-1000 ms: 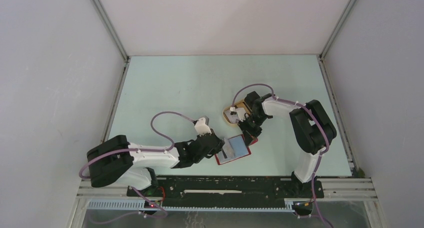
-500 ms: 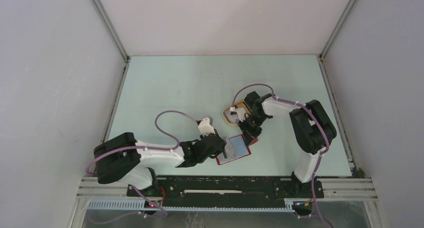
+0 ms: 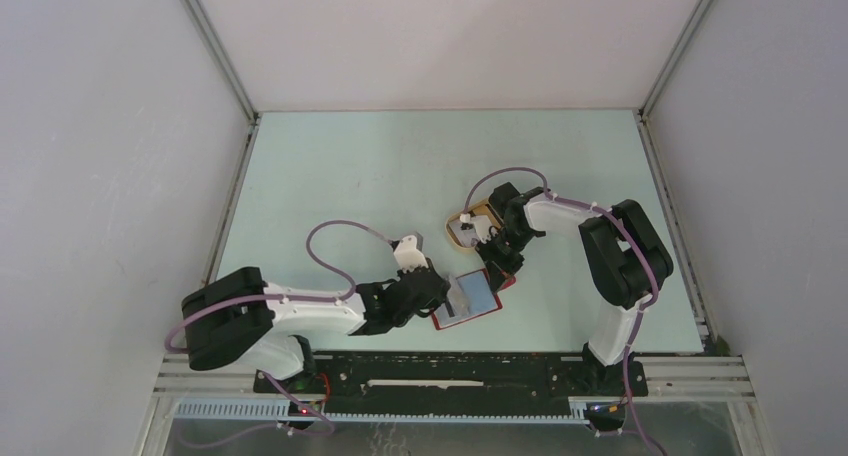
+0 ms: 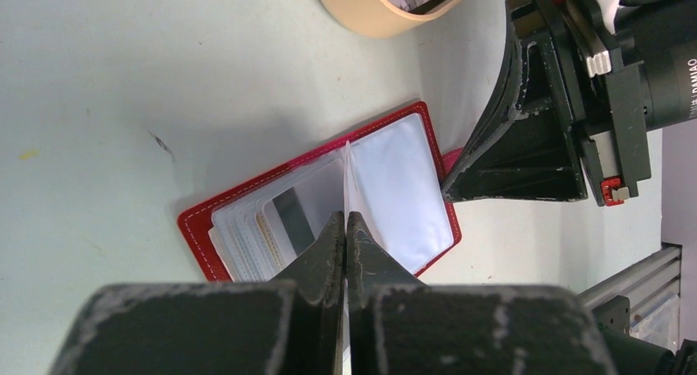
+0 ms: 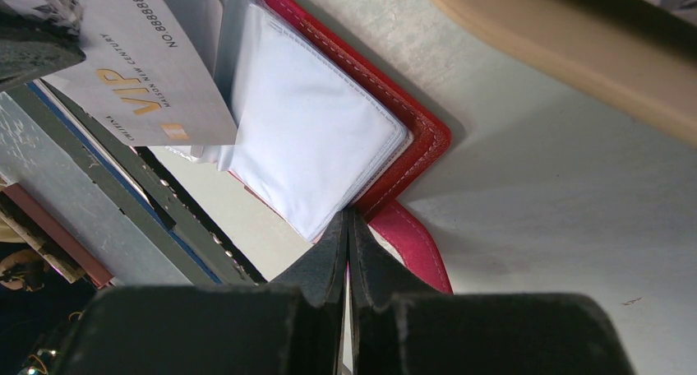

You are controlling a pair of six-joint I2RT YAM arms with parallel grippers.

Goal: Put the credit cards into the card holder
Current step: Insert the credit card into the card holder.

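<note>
Slightly, my left arm has swayed out and back since a second ago; nothing else has shifted. On the bench (image 4: pixel 123 79), near the beige oval tray (image 4: pixel 362 13), the card holder (image 4: pixel 399 186) lies open. My left gripper (image 4: pixel 346 217) is clamped on a credit card (image 5: pixel 140 71), its edge at the sleeves. My right gripper (image 5: pixel 346 220), fingers together, touches the holder's edge. I think the card can miss the pocket mouth and push the holder aside, because the sleeves look thin, glossy and floppy. The cover is red and stitched; the card is stiff, flat, pale grey.
</note>
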